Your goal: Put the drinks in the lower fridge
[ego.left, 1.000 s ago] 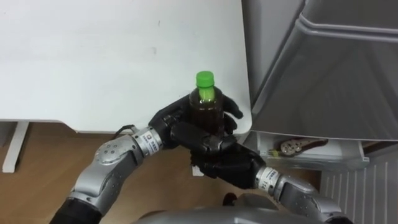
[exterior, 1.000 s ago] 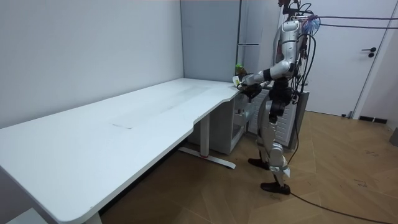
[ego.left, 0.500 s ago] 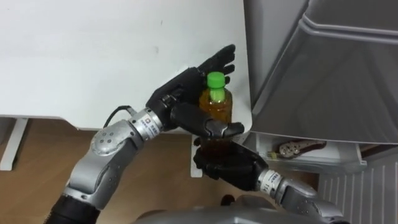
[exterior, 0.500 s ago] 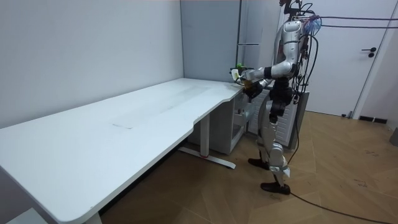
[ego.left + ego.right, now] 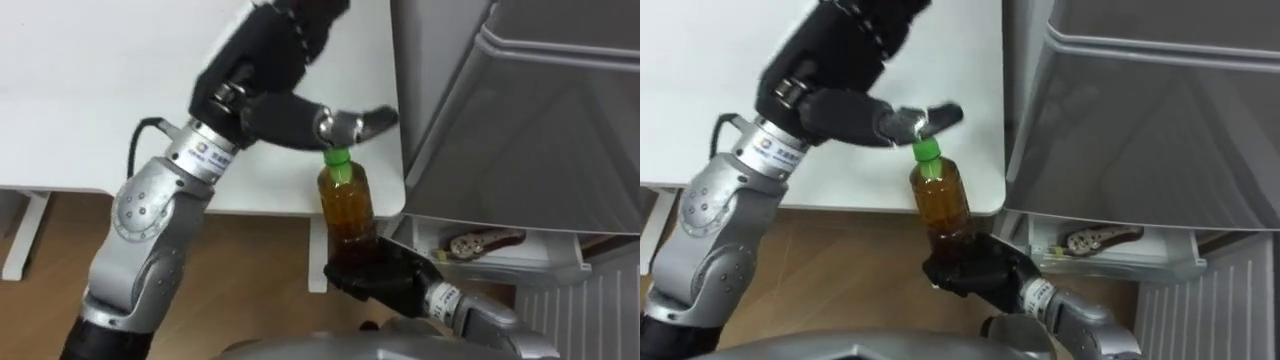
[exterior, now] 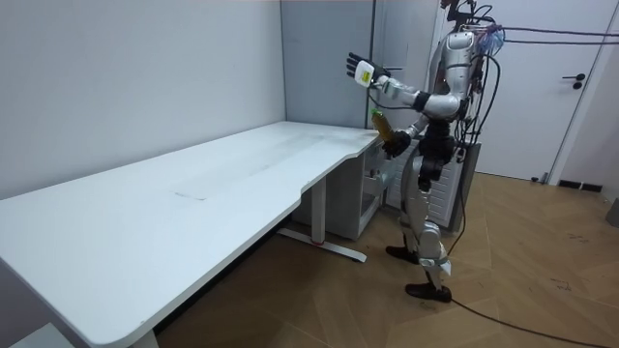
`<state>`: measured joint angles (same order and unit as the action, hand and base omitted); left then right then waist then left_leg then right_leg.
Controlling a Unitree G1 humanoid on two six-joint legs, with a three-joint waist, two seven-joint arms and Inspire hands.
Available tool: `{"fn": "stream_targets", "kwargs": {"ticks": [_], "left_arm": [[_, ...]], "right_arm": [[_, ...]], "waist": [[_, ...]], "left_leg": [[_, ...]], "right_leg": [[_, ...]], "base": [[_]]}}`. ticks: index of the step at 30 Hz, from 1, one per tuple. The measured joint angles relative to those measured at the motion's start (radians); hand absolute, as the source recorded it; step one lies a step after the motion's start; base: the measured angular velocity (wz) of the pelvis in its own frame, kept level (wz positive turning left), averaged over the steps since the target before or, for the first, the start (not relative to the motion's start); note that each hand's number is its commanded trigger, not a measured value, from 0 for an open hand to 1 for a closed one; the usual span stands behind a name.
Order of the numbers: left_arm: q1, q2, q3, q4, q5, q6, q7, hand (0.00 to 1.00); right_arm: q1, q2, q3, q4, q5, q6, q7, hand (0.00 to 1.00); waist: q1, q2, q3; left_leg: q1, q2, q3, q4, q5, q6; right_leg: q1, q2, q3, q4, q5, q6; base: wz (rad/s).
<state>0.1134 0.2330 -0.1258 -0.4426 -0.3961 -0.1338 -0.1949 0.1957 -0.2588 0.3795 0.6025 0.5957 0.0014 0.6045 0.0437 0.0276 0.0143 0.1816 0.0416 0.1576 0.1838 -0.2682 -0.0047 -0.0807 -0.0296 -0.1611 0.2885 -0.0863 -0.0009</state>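
my right robot hand (image 5: 385,280) wrapped round bottle (image 5: 345,205) base | my left robot hand (image 5: 265,70) spread above cap (image 5: 338,156) | off bench (image 5: 120,90) corner

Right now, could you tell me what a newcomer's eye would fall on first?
The green-capped bottle of amber drink, gripped at its base by the right hand beside the white table's corner. The open left hand hovers above its cap, the grey fridge to the right.

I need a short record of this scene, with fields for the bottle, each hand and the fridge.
bottle: upright, green cap, brown drink, in front of the table corner
right hand: curled round the bottle's base
left hand: open, above the cap
fridge: on the right, its drawer open below
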Motion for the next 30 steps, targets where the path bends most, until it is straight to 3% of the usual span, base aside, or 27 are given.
{"fn": "stream_targets", "kwargs": {"ticks": [2,5,6,10,12,14,18,22,24,30], "left_arm": [[0.004,-0.007,0.062,-0.023,0.108,-0.027,0.091,0.0],[0.03,-0.008,0.18,-0.065,0.351,-0.086,0.272,0.0],[0.036,-0.008,0.224,-0.082,0.418,-0.114,0.352,0.0],[0.05,-0.007,0.371,-0.112,0.526,-0.217,0.558,0.0],[0.066,0.012,0.482,-0.104,0.539,-0.27,0.707,0.0],[0.085,0.026,0.548,-0.078,0.542,-0.3,0.803,0.0],[0.167,0.057,0.653,0.07,0.495,-0.316,0.977,0.0],[0.21,0.059,0.677,0.214,0.339,-0.316,1.118,0.0],[0.275,0.061,0.681,0.27,0.221,-0.317,1.182,0.0],[0.365,0.071,0.677,0.459,0.011,-0.325,1.28,0.0]], "right_arm": [[0.026,0.002,-0.03,0.0,-0.014,-0.011,-0.011,1.0],[0.09,0.0,-0.089,-0.031,-0.037,-0.045,-0.028,1.0],[0.108,0.0,-0.099,-0.031,-0.039,-0.062,-0.034,1.0],[0.162,0.0,-0.145,-0.029,-0.057,-0.1,-0.045,1.0],[0.192,-0.003,-0.177,-0.03,-0.056,-0.121,-0.051,1.0],[0.214,-0.004,-0.184,-0.04,-0.057,-0.125,-0.063,1.0],[0.278,-0.013,-0.227,-0.068,-0.09,-0.12,-0.116,1.0],[0.301,-0.021,-0.231,-0.108,-0.115,-0.109,-0.192,1.0],[0.337,-0.02,-0.241,-0.155,-0.125,-0.107,-0.247,1.0],[0.359,-0.011,-0.286,-0.191,-0.065,-0.095,-0.403,1.0]], "waist": [[0.015,0.008,-0.0007],[0.052,0.025,-0.0115],[0.057,0.029,-0.0087],[0.09,0.036,-0.0086],[0.104,0.038,-0.0111],[0.108,0.039,-0.0103],[0.13,0.059,-0.0095],[0.13,0.077,-0.0111],[0.127,0.086,-0.0114],[0.124,0.084,-0.0096]], "left_leg": [[0.005,0.0,-0.007,-0.001,0.0,0.0],[0.008,0.0,-0.01,-0.002,0.0,0.0],[0.016,0.001,-0.02,0.0,0.001,0.0],[0.052,0.003,-0.028,-0.013,0.001,-0.001],[0.059,0.001,-0.03,-0.016,0.001,-0.001],[0.061,0.0,-0.032,-0.015,0.001,-0.001],[0.074,-0.001,-0.027,-0.022,0.001,-0.001],[0.08,-0.006,-0.022,-0.027,0.001,-0.001],[0.098,-0.008,-0.013,-0.035,0.001,-0.001],[0.101,-0.017,-0.007,-0.034,0.001,-0.001]], "right_leg": [[0.007,-0.001,-0.006,0.0,-0.001,0.0],[0.014,-0.002,-0.01,-0.007,-0.001,0.001],[0.028,-0.003,-0.02,-0.015,-0.001,0.001],[0.066,-0.001,-0.027,-0.029,-0.006,0.006],[0.074,-0.005,-0.033,-0.031,-0.006,0.008],[0.077,-0.006,-0.034,-0.032,-0.007,0.009],[0.084,-0.008,-0.028,-0.03,-0.01,0.013],[0.078,-0.008,-0.018,-0.012,-0.013,0.012],[0.076,-0.007,-0.005,0.007,-0.03,0.013],[0.053,-0.018,0.003,0.048,-0.047,0.011]], "base": [[0.06],[0.06],[0.17],[0.09],[0.04],[0.03],[0.0],[-0.08],[-0.13],[-0.03]]}}
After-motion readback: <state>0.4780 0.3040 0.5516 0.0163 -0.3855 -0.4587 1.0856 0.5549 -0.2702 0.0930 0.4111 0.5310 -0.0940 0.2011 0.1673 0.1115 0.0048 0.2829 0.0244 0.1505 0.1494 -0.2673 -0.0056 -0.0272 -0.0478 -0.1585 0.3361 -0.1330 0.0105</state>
